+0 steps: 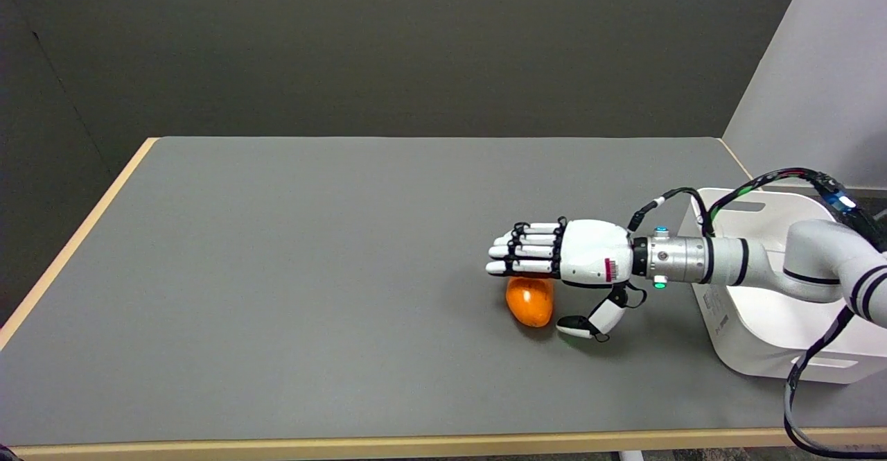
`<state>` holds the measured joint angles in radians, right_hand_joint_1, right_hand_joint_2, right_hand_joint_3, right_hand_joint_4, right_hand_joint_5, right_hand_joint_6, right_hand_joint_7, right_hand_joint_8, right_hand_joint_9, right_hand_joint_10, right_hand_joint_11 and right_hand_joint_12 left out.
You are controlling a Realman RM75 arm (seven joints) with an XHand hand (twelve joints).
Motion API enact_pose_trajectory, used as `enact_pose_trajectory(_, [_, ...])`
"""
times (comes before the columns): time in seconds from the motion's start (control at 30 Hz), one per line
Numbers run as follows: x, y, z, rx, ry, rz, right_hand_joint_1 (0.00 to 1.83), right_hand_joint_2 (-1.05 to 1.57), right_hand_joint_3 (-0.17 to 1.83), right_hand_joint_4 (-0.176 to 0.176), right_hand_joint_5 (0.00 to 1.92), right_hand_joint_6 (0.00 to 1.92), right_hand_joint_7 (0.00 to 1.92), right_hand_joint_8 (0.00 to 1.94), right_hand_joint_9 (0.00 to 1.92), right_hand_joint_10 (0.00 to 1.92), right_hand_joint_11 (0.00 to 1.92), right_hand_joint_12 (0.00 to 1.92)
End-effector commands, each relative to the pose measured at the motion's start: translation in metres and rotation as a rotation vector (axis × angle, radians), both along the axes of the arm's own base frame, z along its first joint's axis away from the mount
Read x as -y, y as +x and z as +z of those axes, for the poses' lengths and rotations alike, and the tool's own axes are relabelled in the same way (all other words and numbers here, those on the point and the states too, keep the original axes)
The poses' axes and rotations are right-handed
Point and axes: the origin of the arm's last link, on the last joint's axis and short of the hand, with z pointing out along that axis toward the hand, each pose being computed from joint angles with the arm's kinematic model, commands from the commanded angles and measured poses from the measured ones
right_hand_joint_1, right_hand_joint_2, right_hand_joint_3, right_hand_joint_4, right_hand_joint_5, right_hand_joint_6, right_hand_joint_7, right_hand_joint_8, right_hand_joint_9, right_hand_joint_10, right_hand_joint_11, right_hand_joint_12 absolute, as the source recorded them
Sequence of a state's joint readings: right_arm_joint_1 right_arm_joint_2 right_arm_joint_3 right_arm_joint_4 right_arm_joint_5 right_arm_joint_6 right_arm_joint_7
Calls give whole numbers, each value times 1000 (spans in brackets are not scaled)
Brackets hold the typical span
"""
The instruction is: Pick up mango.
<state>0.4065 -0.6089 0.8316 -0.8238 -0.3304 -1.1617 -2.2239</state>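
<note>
An orange mango (530, 301) lies on the grey table (312, 274), right of centre. My right hand (565, 260) hovers over it, palm down, with its fingers (523, 253) stretched straight out to the left above the fruit's far side. The thumb (589, 322) hangs down beside the mango's right end, close to it; contact cannot be judged. The hand holds nothing, and its fingers cover the mango's top edge.
A white bin (776, 322) stands at the table's right edge, under my right forearm. Black cables loop from the arm over the bin. The table's wooden front edge (346, 444) runs along the bottom.
</note>
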Motion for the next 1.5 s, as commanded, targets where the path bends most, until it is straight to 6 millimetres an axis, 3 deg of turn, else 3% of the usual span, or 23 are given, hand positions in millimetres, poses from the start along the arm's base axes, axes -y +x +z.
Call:
enact_pose_trajectory(0.03, [11, -9, -19, -18, 80, -48, 631, 659, 899, 16, -1, 97, -1, 86, -1, 171, -1, 594])
enact_pose_trajectory(0.27, [16, -5, -18, -20, 78, -40, 632, 712, 883, 18, -1, 233, -1, 146, -1, 191, -1, 601])
enact_pose_trajectory(0.43, [18, -3, -13, 11, 54, -53, 667, 804, 916, 10, 85, 368, 76, 238, 8, 366, -1, 659])
enact_pose_trajectory(0.63, [18, -4, -10, 12, 42, -63, 740, 900, 955, -2, 87, 1052, 269, 448, 165, 513, 7, 943])
enact_pose_trajectory(0.77, [18, -5, -8, 9, 38, -65, 821, 963, 832, -12, 108, 1150, 305, 612, 214, 578, 20, 992])
enact_pose_trajectory(1.0, [18, -5, -8, 8, 37, -66, 821, 940, 904, -7, 96, 1207, 317, 696, 252, 632, 53, 1005])
enact_pose_trajectory(1.13, [18, -5, -8, 12, 35, -64, 868, 984, 809, -14, 113, 1194, 349, 800, 329, 809, 105, 1110])
enact_pose_trajectory(1.2, [19, -5, -9, 24, 27, -64, 917, 992, 796, -21, 145, 1266, 403, 963, 419, 1021, 184, 1286])
enact_pose_trajectory(1.27, [19, -3, -9, 38, 20, -62, 1052, 1319, 171, -94, 338, 1838, 618, 1491, 557, 1216, 251, 1737])
enact_pose_trajectory(1.4, [20, -1, -8, 60, 10, -57, 1058, 1359, 97, -86, 359, 1816, 643, 1640, 651, 1385, 261, 1904])
enact_pose_trajectory(1.5, [20, 1, -7, 72, 8, -51, 1085, 1387, -24, -102, 394, 1753, 692, 1591, 703, 1429, 350, 1918])
